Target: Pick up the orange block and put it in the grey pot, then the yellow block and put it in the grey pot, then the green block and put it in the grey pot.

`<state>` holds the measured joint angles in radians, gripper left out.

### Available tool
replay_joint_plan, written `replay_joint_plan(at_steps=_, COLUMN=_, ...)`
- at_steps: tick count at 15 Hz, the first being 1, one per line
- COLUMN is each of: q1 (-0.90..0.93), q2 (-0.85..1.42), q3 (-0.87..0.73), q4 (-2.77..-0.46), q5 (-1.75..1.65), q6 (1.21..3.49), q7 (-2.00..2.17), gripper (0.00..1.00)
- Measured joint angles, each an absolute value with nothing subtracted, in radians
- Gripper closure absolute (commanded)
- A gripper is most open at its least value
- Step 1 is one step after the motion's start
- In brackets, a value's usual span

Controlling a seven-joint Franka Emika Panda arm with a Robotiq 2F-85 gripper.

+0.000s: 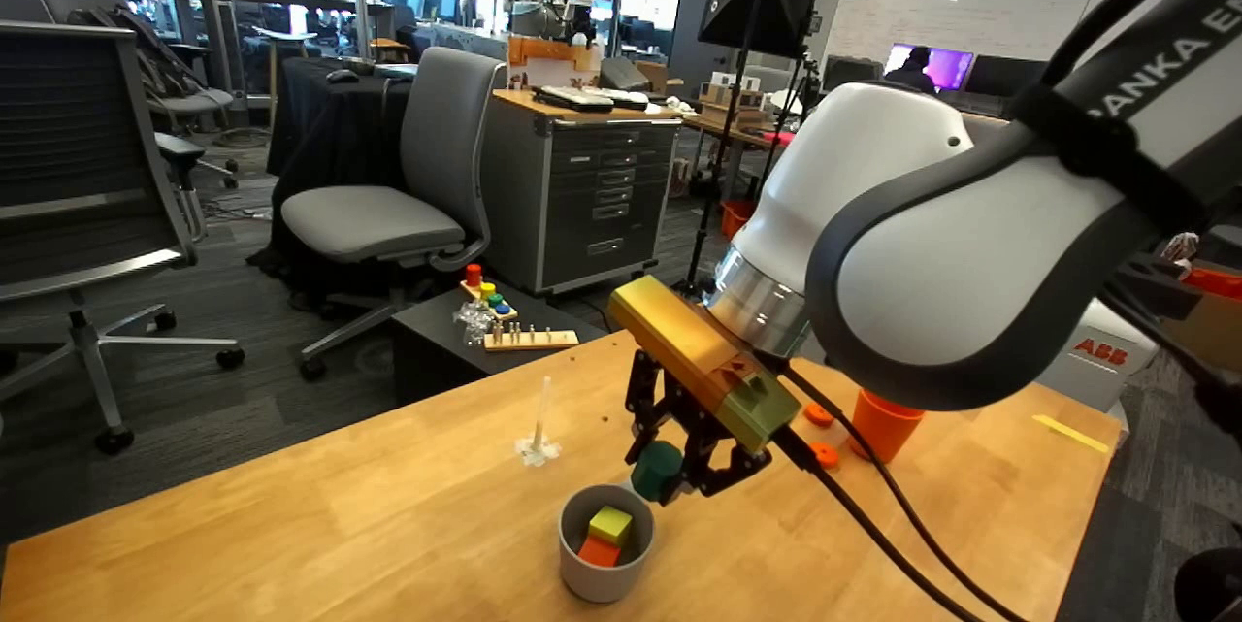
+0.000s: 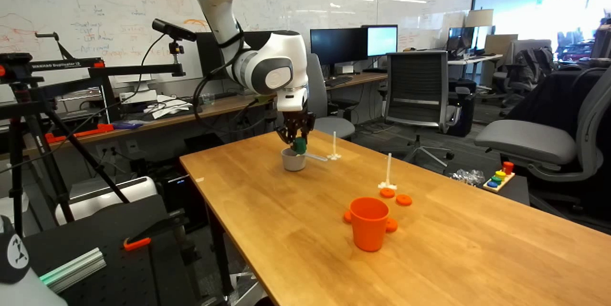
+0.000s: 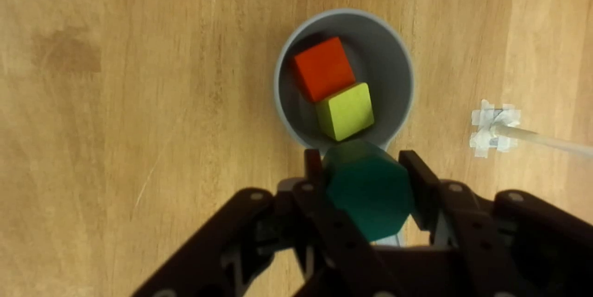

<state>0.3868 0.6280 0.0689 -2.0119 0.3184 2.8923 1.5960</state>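
Third and last step, I judge; the jaws hold the green block (image 3: 370, 190) near the edge of the grey pot (image 3: 389, 70) (upright on the desk (image 3: 139, 148)), not squarely above it; the orange block (image 3: 324, 69) and yellow block (image 3: 350, 111) lie inside; next should come centring over the opening, then letting go.
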Motion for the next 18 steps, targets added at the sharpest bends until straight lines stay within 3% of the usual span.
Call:
replay_joint_plan(at_steps=12, q1=0.394, q2=0.671, q3=0.095, q4=-1.975, q5=0.275, q6=2.893, q7=1.571, gripper=0.81)
replay_joint_plan(at_steps=14, q1=0.394, q2=0.684, q3=0.094, q4=-1.960, q5=0.262, q6=2.893, q7=1.563, gripper=0.30)
replay_joint_plan(at_steps=16, q1=0.396, q2=0.695, q3=0.092, q4=-1.944, q5=0.248, q6=2.892, q7=1.552, gripper=0.27)
replay_joint_plan(at_steps=18, q1=0.398, q2=0.705, q3=0.091, q4=-1.928, q5=0.234, q6=2.892, q7=1.540, gripper=0.13)
